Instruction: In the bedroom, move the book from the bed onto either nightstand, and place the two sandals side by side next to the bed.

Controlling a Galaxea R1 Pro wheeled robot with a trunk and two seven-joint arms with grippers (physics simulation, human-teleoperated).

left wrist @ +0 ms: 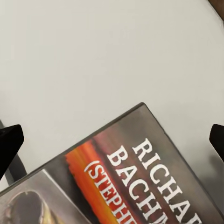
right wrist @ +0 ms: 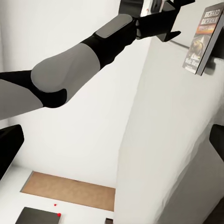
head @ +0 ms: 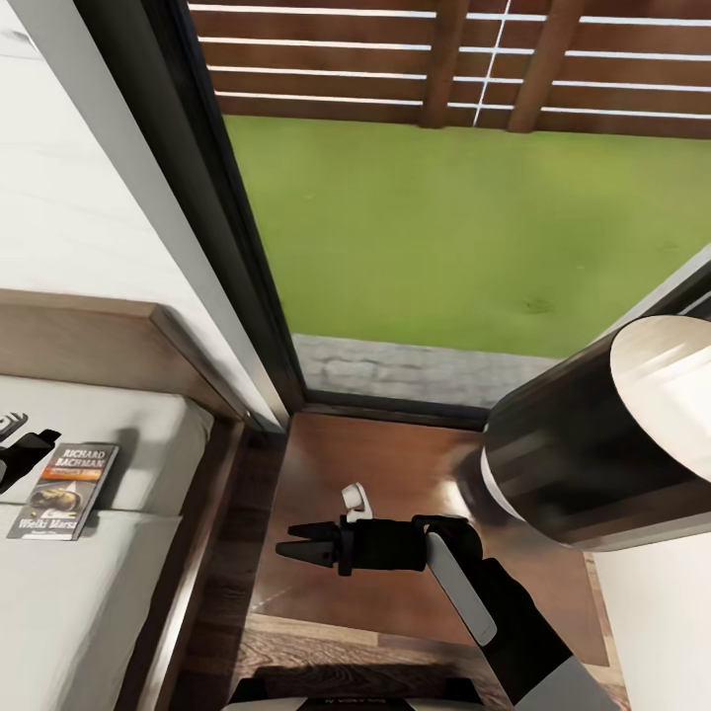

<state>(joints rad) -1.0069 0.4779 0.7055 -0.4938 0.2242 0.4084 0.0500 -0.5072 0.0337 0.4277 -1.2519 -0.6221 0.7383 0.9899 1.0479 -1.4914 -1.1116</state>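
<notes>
The book (head: 64,491), a dark paperback with white "RICHARD BACHMAN" lettering, lies flat on the bed's pale mattress (head: 99,592) near the headboard. My left gripper (head: 22,456) hovers just left of it, at the frame's edge. In the left wrist view that gripper (left wrist: 112,142) is open, its tips wide apart over the book (left wrist: 140,177). My right gripper (head: 296,548) is open and empty above the reddish-brown nightstand (head: 375,464), pointing toward the bed. The right wrist view shows the book (right wrist: 203,42) and my left arm (right wrist: 93,51) over the mattress. The sandals are out of view.
A large dark cylinder with a pale end (head: 592,444) looms over the nightstand's right side. The bed's dark wooden frame (head: 202,553) separates mattress and nightstand. Behind stands a dark-framed window (head: 247,296) with lawn and a slatted fence.
</notes>
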